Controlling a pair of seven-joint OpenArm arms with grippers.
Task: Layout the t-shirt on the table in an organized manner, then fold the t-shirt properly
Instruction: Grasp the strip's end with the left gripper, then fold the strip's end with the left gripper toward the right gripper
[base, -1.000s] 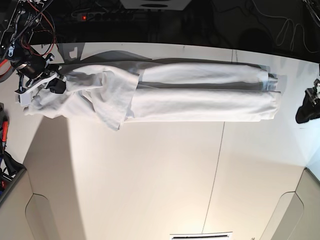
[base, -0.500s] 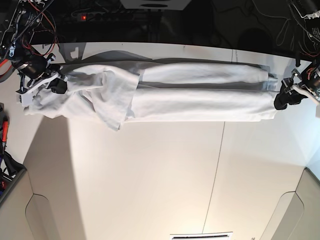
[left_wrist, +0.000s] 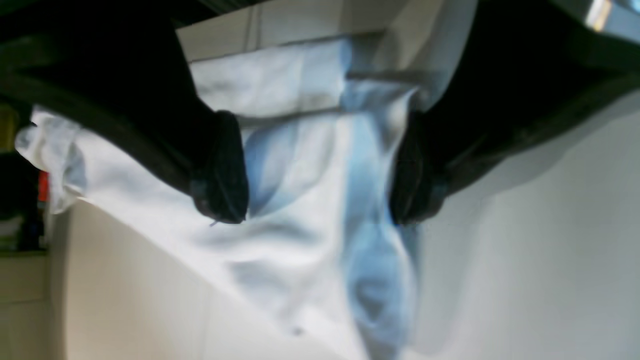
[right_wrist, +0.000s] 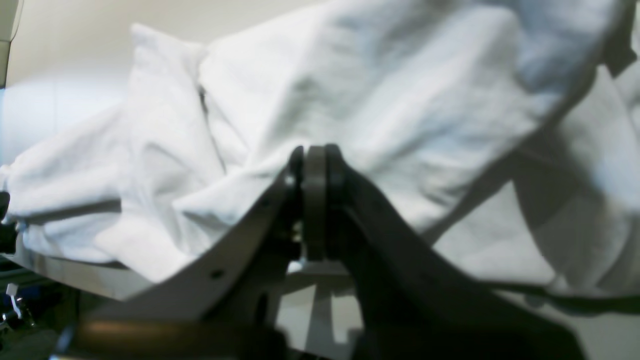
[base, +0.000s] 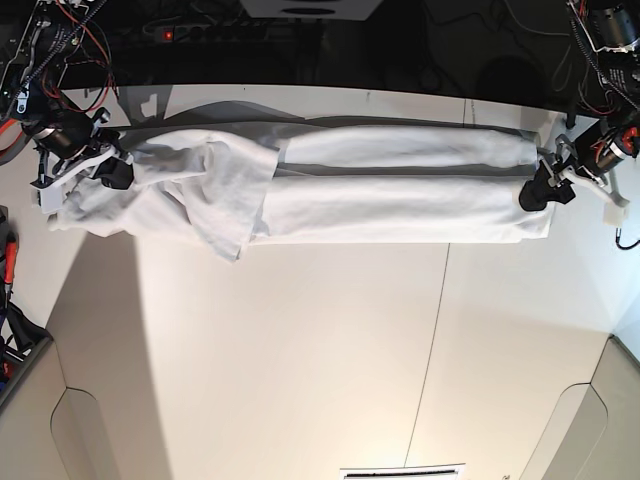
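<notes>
T-shirt (base: 330, 195) stretched long along far edge of table (base: 330, 360), rolled in two bands, bunched at one end. Right end effector (base: 105, 165) clamped tight on that bunched end. Left end effector (base: 540, 190) at opposite end, jaws wide, straddling cloth; no grip visible.

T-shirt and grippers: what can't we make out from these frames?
- Right wrist view: whether the shut right gripper pinches the t-shirt; its own fingers block the contact.
- Left wrist view: motion blur smears the cloth between the open left gripper fingers.
- Base view: the collar is buried in bunched folds.
</notes>
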